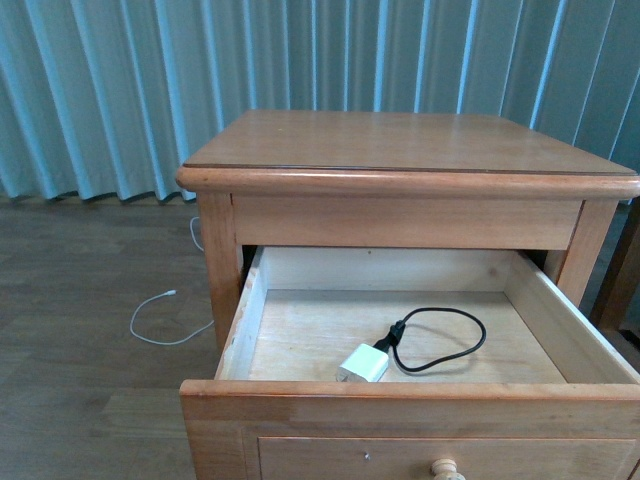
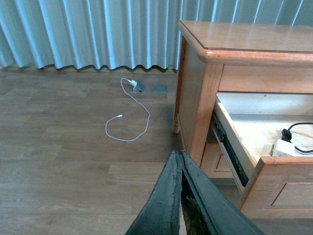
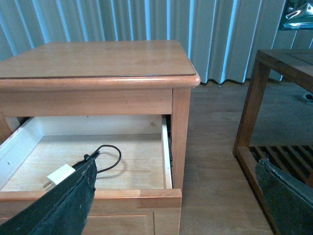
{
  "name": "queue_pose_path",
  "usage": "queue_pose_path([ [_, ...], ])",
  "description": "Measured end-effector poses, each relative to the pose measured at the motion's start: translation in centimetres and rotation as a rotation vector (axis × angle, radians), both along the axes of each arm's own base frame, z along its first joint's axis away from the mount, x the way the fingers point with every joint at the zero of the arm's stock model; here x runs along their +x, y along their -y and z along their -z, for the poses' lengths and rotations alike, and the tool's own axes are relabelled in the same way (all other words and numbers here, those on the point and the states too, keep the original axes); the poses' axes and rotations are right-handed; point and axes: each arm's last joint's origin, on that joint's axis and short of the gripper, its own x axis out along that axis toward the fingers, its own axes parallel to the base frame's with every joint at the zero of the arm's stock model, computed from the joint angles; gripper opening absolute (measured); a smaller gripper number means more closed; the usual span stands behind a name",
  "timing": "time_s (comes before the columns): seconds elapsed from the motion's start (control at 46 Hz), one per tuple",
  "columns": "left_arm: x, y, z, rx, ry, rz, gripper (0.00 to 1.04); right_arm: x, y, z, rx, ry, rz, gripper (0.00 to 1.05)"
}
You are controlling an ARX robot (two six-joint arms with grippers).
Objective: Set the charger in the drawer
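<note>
The drawer (image 1: 400, 405) of the light-wood nightstand stands pulled out. The white charger (image 1: 362, 363) lies on the drawer's floor near its front wall, its black looped cable (image 1: 440, 340) curling behind it. The same charger (image 3: 60, 174) shows in the right wrist view, and in the left wrist view. My left gripper (image 2: 181, 159) is shut on nothing, low over the floor to the left of the drawer (image 2: 274, 183). My right gripper (image 3: 176, 176) is open wide, empty, in front of the drawer's right front corner (image 3: 161, 196).
A thin white cable (image 1: 160, 320) lies looped on the wood floor left of the nightstand (image 1: 400, 145). Blue curtains (image 1: 100, 90) hang behind. A dark wooden slatted table (image 3: 274, 98) stands to the nightstand's right. A round knob (image 1: 447, 468) shows on the drawer front.
</note>
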Motion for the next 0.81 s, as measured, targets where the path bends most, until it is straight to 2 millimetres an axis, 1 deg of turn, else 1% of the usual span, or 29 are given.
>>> queue_pose_path([
  [0.457,0.0,0.0,0.0,0.0,0.0,0.0,0.04,0.0,0.0,0.0,0.0,0.0,0.0,0.96],
  [0.479,0.0,0.0,0.0,-0.001,0.0,0.0,0.06,0.0,0.0,0.0,0.0,0.0,0.0,0.96],
  [0.5,0.0,0.0,0.0,0.0,0.0,0.0,0.11,0.0,0.0,0.0,0.0,0.0,0.0,0.96],
  [0.588,0.0,0.0,0.0,0.0,0.0,0.0,0.25,0.0,0.0,0.01,0.0,-0.002,0.0,0.96],
  [0.783,0.0,0.0,0.0,0.0,0.0,0.0,0.57,0.17,-0.35,0.74,-0.014,-0.281,-0.064,0.96],
  [0.805,0.0,0.0,0.0,0.0,0.0,0.0,0.59,0.22,-0.37,0.78,-0.01,-0.296,-0.066,0.96],
])
